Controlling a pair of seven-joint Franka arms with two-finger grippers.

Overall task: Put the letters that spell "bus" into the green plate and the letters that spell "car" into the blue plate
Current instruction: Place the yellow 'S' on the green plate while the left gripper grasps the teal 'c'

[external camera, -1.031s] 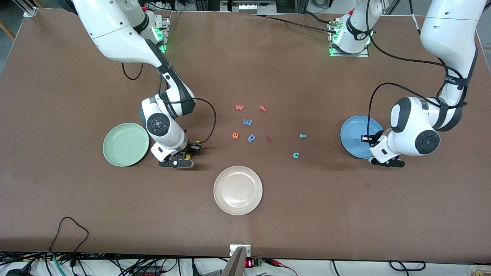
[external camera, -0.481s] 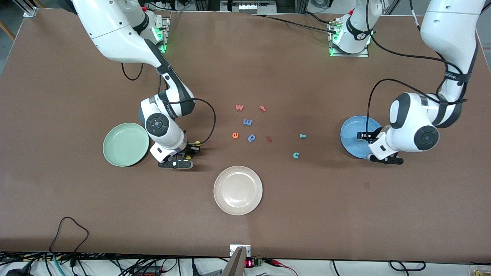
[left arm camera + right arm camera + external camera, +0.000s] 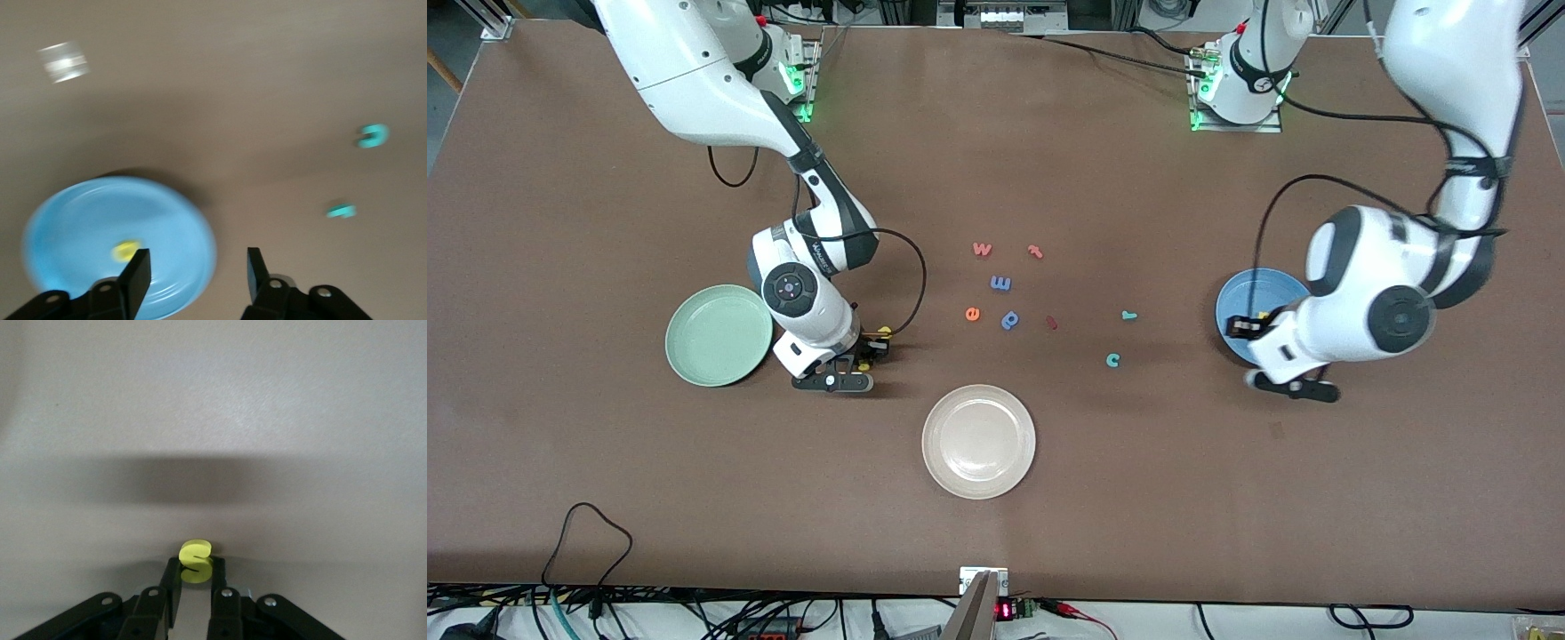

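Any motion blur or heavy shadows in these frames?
Left wrist view: smeared throughout, blue plate and teal letters streaked. Front view: left arm soft, the rest crisp. Right wrist view: sharp, broad dark shadow band on the table above the yellow s between the fingers.

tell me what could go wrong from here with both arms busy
1. The right pincer grips only the lower edge of the tiny yellow s; it may slip out before reaching the green plate.
2. The left pincer hangs open at the blue plate rim; going for the teal letters, it could nudge the plate holding the yellow letter.
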